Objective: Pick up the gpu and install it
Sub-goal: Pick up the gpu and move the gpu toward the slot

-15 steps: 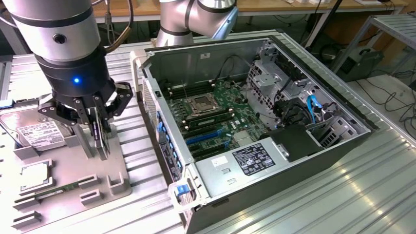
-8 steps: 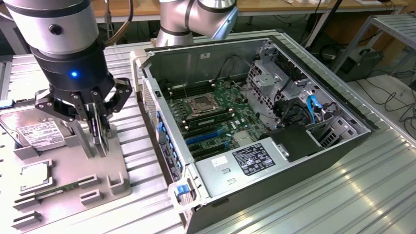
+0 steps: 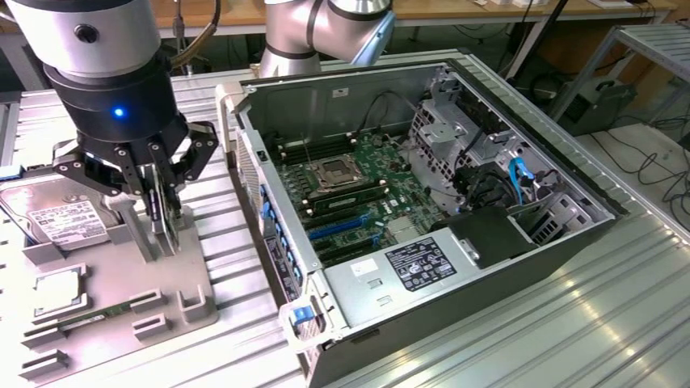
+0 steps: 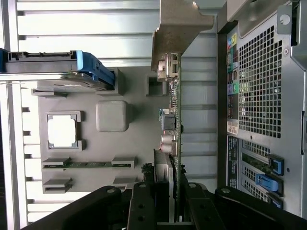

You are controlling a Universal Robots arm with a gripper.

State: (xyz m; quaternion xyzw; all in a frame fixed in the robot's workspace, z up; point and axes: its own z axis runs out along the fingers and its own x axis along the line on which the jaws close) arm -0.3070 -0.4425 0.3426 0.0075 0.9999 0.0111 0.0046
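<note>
Black gripper (image 4: 168,188) fingers (image 4: 141,211) are pinched close together on the two faces of the gpu (image 4: 171,120), a thin card seen edge-on with its silver bracket (image 4: 178,33) at the end away from the grip. Held upright, the card hangs over the grey tray (image 3: 113,271), on the tray's side towards the open computer case (image 3: 431,202); whether its lower edge touches the tray I cannot tell. Elsewhere on the tray, apart from the card, rest a hard drive (image 3: 60,218), a processor (image 3: 60,291) and a memory stick (image 3: 97,315).
</note>
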